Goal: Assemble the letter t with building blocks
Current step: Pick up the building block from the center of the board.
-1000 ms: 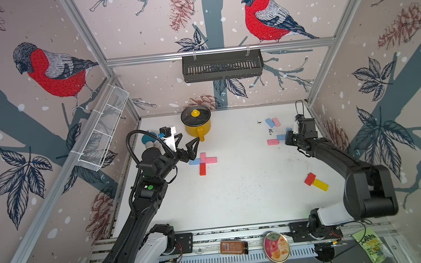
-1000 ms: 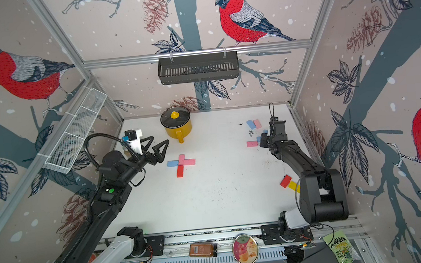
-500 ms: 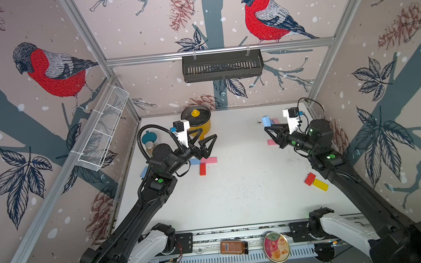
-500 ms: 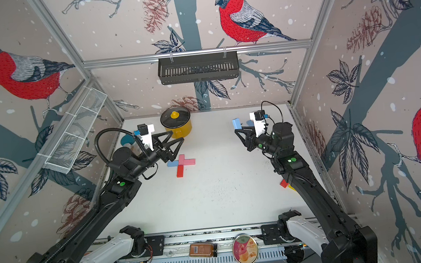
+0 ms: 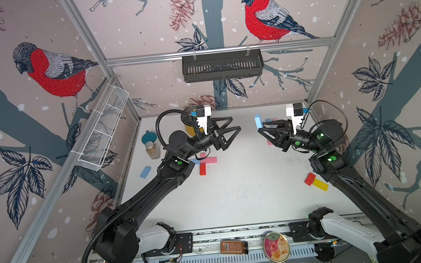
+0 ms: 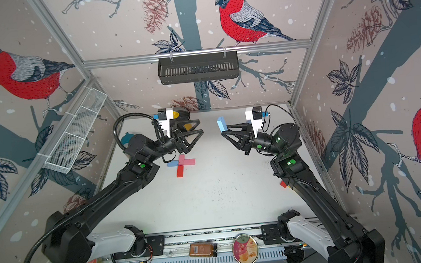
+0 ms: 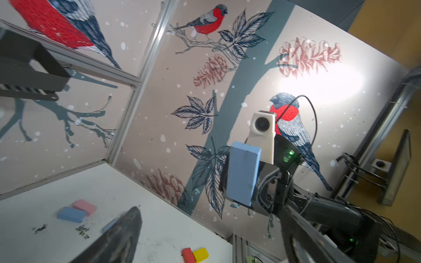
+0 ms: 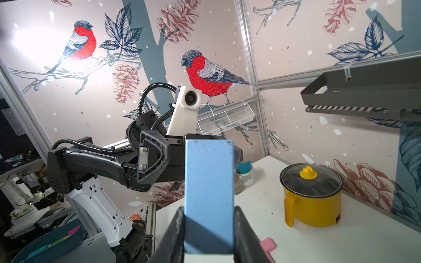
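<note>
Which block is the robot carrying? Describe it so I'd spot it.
Look at the white table, toward its far right side, where the right gripper hangs above it. Clamped upright in its tips is a light blue block, the only one lifted off the table.

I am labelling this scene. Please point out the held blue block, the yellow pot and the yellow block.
held blue block [image 8: 209, 195]: right wrist view, middle of its broad face.
yellow pot [image 8: 316, 207]: right wrist view, its side wall.
yellow block [image 5: 320, 185]: a top view, its upper face.

Matt blue block [image 8: 208, 195], possibly foam
</note>
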